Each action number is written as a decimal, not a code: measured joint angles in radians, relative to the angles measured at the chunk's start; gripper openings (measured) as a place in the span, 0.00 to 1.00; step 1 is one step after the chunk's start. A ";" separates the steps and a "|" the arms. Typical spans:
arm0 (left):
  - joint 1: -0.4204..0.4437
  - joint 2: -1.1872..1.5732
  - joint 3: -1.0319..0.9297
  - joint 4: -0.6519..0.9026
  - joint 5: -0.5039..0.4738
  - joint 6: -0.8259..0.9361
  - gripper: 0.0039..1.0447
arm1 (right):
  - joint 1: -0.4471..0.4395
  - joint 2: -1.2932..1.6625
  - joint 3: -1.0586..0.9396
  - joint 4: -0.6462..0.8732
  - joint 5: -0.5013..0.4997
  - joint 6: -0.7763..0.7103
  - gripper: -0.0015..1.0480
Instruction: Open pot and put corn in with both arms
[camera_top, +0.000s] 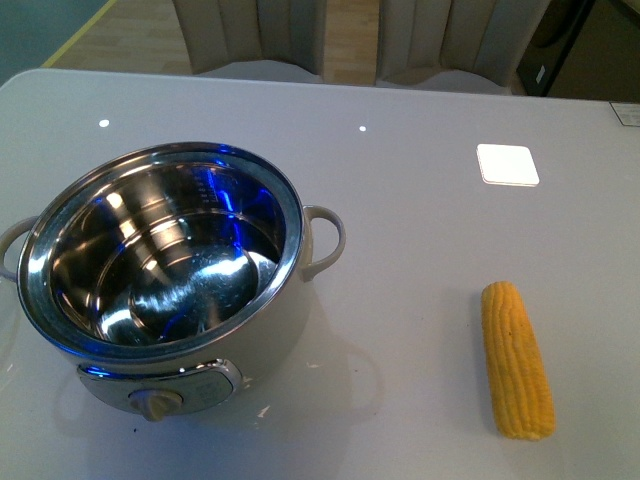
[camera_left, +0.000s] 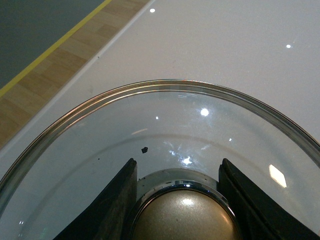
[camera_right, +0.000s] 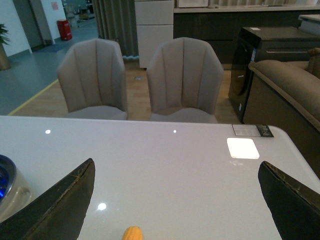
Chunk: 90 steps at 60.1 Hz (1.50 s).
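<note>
The cream-white pot (camera_top: 160, 262) stands uncovered at the left of the white table, its steel interior bare, with a dial knob (camera_top: 155, 404) in front. The yellow corn cob (camera_top: 516, 359) lies on the table at the right. Neither arm shows in the front view. In the left wrist view my left gripper (camera_left: 177, 172) is shut on the gold knob (camera_left: 185, 215) of the glass lid (camera_left: 165, 125), held above the table away from the pot. In the right wrist view my right gripper (camera_right: 177, 187) is open wide, above the table, with the corn's tip (camera_right: 132, 233) just below it.
A white square reflection of a ceiling light lies at the back right of the table. Two beige chairs (camera_right: 140, 80) stand behind the table's far edge. The table's left edge (camera_left: 100, 55) and wooden floor show beside the lid.
</note>
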 joint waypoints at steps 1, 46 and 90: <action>0.000 0.011 0.005 0.003 0.001 -0.002 0.41 | 0.000 0.000 0.000 0.000 0.000 0.000 0.91; 0.005 0.153 0.105 0.077 0.007 -0.034 0.41 | 0.000 0.000 0.000 0.000 0.000 0.000 0.91; 0.003 -0.317 -0.094 -0.097 0.032 -0.051 0.93 | 0.000 0.000 0.000 0.000 0.000 0.000 0.91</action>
